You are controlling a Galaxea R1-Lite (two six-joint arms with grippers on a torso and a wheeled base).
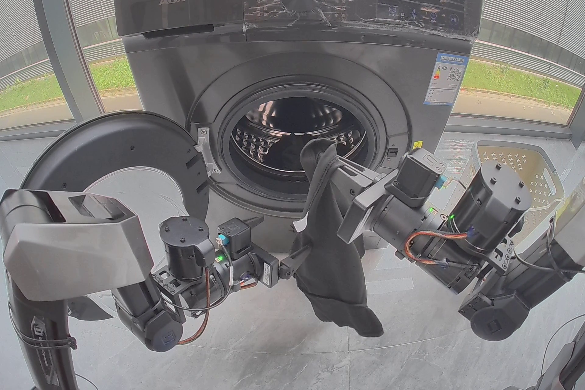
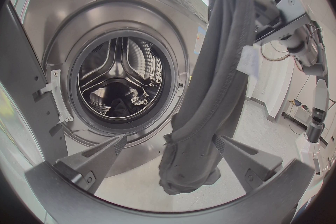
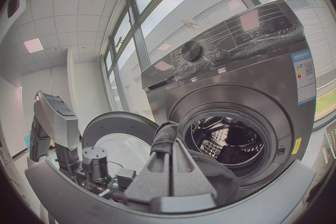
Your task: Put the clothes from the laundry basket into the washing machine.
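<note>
Washing machine (image 1: 177, 74) body: dark grey metal w/ satin sheen; control panel (image 1: 183, 1) glossy black, partly under wrinkled clear plastic film (image 1: 365, 7); drum (image 1: 256, 144) shiny perforated steel; door (image 1: 103, 144) smooth dark gloss; garment (image 1: 332, 269) dark matt cloth, stitched seams; laundry basket (image 1: 539, 172) cream perforated plastic; floor (image 1: 274, 342) polished pale stone-look tile.

Limp black cloth garment (image 1: 332, 263) hanging before the open-doored grey front-loading washing machine (image 1: 170, 74), cream perforated plastic laundry basket (image 1: 536, 172) to its right.
</note>
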